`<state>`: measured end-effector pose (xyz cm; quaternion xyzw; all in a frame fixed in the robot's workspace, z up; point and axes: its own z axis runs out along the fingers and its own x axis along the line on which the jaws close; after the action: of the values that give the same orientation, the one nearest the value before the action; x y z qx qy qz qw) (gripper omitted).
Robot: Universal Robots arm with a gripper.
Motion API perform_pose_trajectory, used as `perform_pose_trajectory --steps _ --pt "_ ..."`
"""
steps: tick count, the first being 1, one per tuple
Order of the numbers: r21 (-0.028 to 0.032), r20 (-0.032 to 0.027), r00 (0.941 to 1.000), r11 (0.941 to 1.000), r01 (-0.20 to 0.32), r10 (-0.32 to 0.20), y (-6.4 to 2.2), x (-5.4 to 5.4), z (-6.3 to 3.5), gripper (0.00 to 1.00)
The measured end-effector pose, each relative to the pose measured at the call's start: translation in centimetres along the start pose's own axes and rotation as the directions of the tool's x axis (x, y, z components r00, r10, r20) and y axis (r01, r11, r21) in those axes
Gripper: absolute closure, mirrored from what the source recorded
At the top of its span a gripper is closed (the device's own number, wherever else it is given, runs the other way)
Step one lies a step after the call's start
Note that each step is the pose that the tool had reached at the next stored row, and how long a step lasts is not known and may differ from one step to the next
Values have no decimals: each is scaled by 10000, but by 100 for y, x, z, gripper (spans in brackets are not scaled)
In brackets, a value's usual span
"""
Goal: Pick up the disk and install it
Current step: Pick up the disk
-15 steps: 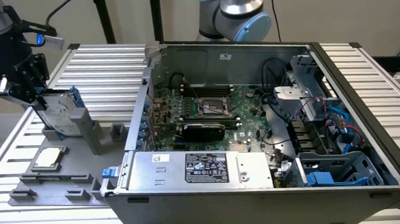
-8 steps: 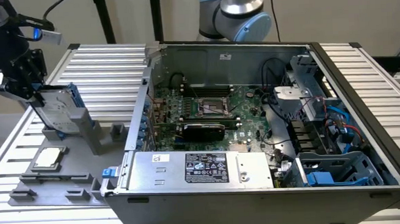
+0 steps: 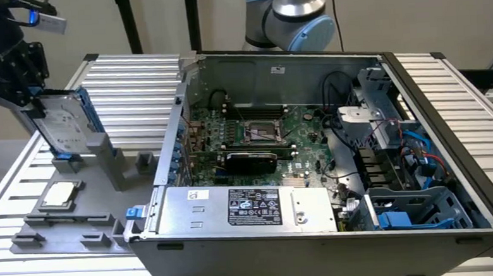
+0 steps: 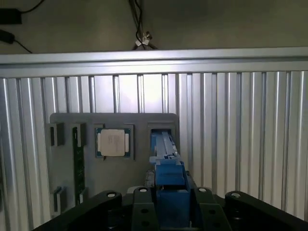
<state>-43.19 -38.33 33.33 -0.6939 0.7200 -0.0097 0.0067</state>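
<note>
The disk (image 3: 63, 124), a silver-grey drive with blue rails, stands on edge at the exterior view's left, its lower end at the slot of the grey fixture plate (image 3: 74, 226). My gripper (image 3: 35, 103) is shut on the disk's upper end. In the wrist view the disk (image 4: 165, 147) is edge-on, its blue rail running down between my black fingers (image 4: 144, 207), with my gripper (image 4: 171, 204) closed around it. I cannot tell whether the disk's lower end still rests in the slot.
The open computer case (image 3: 447, 102) lies to the exterior view's right, holding a motherboard (image 3: 255, 137), a power supply (image 3: 250, 207) and a blue drive cage (image 3: 411, 211). A small square chip (image 3: 59, 193) (image 4: 113, 143) sits on the fixture plate, beside an upright grey post (image 3: 104, 159).
</note>
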Motion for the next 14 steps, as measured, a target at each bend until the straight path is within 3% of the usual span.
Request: perform_pose_trajectory --steps 7,14 --pt "0 0 10000 10000 0 0 -40 0 -315 100" --pt "-2 10 10000 10000 0 0 -215 -5 -632 100"
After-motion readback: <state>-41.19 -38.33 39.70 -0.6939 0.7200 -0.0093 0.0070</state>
